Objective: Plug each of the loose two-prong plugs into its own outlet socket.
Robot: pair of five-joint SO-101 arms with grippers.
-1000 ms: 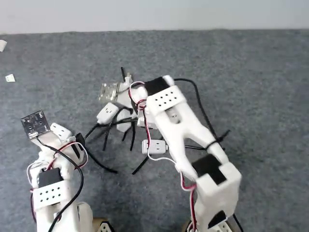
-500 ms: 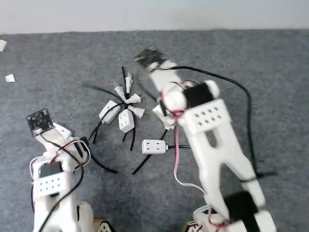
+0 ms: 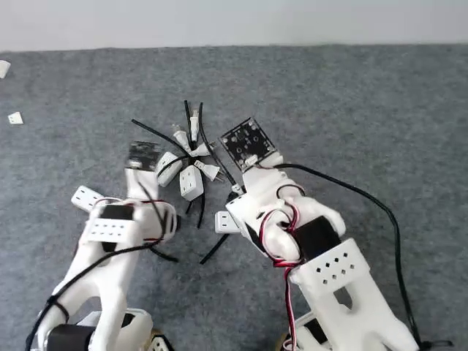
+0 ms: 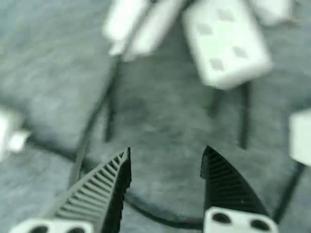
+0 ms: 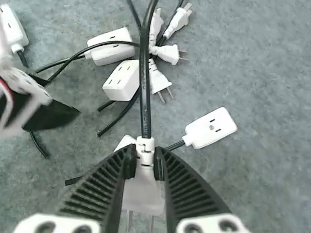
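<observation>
My right gripper [image 5: 143,152] is shut on a white two-prong plug [image 5: 142,187] with a black cord, held above the grey carpet. Beyond it lie white outlet sockets [image 5: 124,80] [image 5: 109,46] [image 5: 211,127] and loose plugs [image 5: 165,53] [image 5: 160,85] in a tangle of black cords. My left gripper [image 4: 166,160] hangs open over bare carpet, just short of a blurred white outlet block [image 4: 226,41]. In the high view the cluster of sockets [image 3: 191,182] and plugs [image 3: 207,170] lies between both arms.
One more outlet socket [image 3: 86,197] sits to the left beside the left arm [image 3: 110,227], and another socket [image 3: 227,221] lies by the right gripper. Black cords [image 3: 150,135] fan out from the cluster. Grey carpet stretches wide to the right and far side.
The right gripper has risen a little beside the cluster. The left arm has swung from the far left in to the cluster's edge.
</observation>
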